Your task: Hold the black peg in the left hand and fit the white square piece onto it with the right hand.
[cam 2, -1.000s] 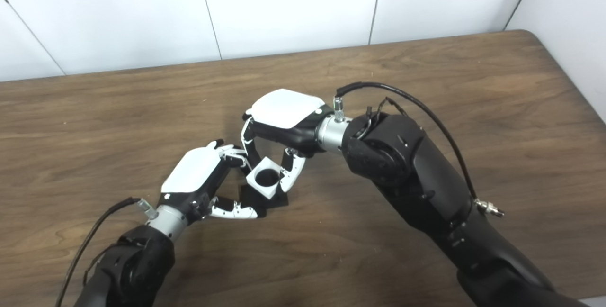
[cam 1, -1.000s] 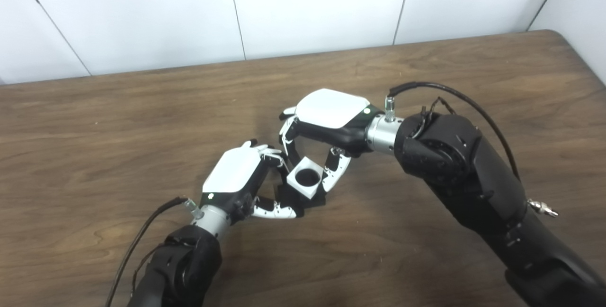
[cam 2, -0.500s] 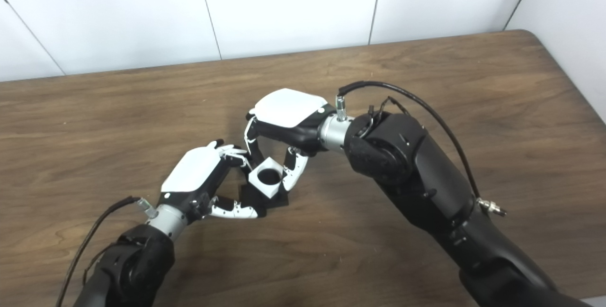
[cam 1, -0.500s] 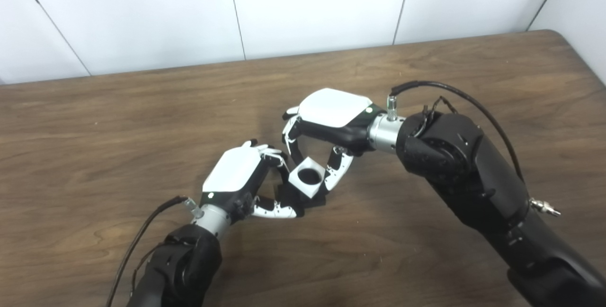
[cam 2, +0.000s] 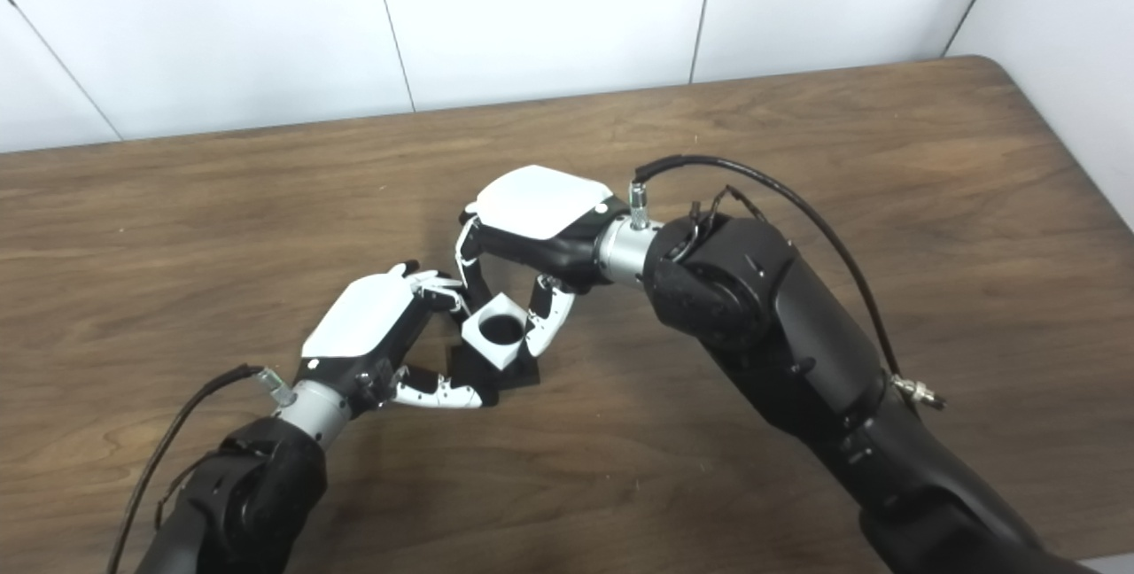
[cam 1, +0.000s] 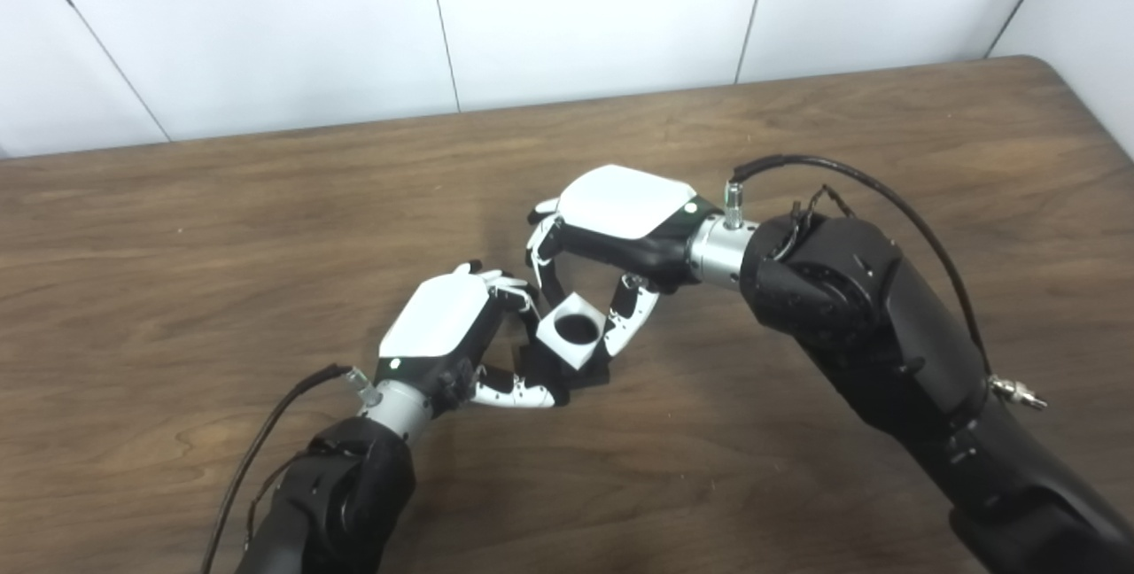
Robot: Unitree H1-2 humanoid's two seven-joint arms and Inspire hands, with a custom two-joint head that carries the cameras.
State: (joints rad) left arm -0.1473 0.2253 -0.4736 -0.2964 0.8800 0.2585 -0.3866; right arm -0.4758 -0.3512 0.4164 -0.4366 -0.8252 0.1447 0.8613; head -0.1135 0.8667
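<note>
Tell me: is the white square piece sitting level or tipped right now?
Tipped. The white square piece, pinched by the right robot hand, shows its round hole slanted toward the camera, one corner low over the black peg base.

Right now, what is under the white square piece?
A black base shows beneath the white square piece, which the right robot hand holds. The piece's round hole looks dark; whether the peg is inside cannot be seen.

Both robot hands crowd the white square piece (cam 1: 572, 336); surrounding table (cam 1: 221, 228) lies open.
</note>
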